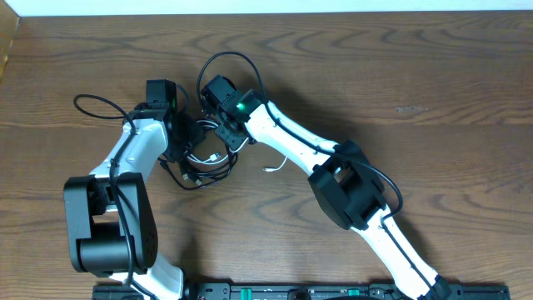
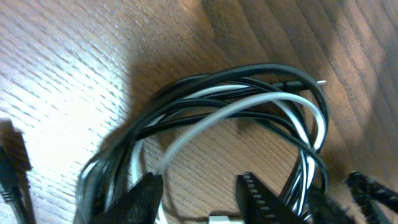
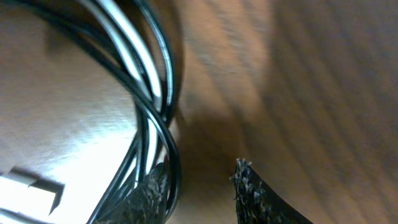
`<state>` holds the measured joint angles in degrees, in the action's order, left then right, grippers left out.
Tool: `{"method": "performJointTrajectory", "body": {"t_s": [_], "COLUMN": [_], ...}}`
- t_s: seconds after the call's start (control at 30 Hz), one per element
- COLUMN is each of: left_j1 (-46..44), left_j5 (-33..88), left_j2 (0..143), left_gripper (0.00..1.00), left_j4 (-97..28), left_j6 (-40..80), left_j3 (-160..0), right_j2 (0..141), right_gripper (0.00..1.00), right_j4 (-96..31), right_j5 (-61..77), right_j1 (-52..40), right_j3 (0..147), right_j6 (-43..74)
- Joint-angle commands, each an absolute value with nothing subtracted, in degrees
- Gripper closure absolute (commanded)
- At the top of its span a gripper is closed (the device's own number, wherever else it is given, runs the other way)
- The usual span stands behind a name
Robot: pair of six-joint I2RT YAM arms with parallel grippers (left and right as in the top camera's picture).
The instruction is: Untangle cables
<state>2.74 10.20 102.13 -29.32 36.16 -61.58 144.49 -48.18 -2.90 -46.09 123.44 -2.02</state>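
Observation:
The cables lie as one tangle on the wood between both arms. The thin black cable (image 1: 196, 180) (image 2: 249, 73) loops around the white cable (image 1: 213, 157) (image 2: 249, 102), and a white tail (image 1: 275, 168) strays out to the right. My left gripper (image 1: 188, 143) (image 2: 200, 186) is open low over the coil's inside, with bare wood and a white plug (image 2: 224, 219) between its fingers. My right gripper (image 1: 221, 137) (image 3: 202, 180) is open at the coil's right side. The black cable (image 3: 166, 93) curves past its left finger (image 3: 152, 193) without being pinched.
The arms' own thicker black wires arch up behind the grippers (image 1: 226, 58) and out to the left (image 1: 87, 104). The brown wooden table (image 1: 416, 100) runs to a white strip at its far edge (image 1: 275, 7). A dark rail (image 1: 300, 292) lies along the near edge.

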Motion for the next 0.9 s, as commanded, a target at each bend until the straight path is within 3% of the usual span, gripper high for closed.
{"method": "performJointTrajectory", "body": {"t_s": [0.0, 0.1, 0.4, 0.63, 0.87], "left_j1": [2.8, 1.6, -7.0, -7.4, -3.0], "left_j5": [14.7, 20.5, 15.7, 15.8, 9.6], "left_j2": [103.0, 103.0, 108.2, 117.9, 119.5], "left_gripper": [0.52, 0.49, 0.48, 0.47, 0.48], "left_j4": [-28.4, -25.8, -19.5, -12.7, -20.3], "left_j6": [34.1, 33.2, 46.3, 50.3, 46.2], "left_j3": [-61.4, -61.4, -61.4, -61.4, -62.4], "right_j2": [148.9, 148.7, 148.7, 148.7, 148.7], "right_gripper": [0.69, 0.67, 0.65, 0.65, 0.65], "right_j4": [-49.5, -49.8, -56.1, -58.6, -60.8], "right_j5": [-17.2, -15.8, -1.1, -0.2, -1.6], "right_j1": [-45.4, -44.9, -40.5, -37.6, -35.3], "right_j3": [122.9, 122.9, 122.9, 122.9, 123.3], "right_j6": [1.8, 3.3, 9.3, 12.0, 12.9]}}
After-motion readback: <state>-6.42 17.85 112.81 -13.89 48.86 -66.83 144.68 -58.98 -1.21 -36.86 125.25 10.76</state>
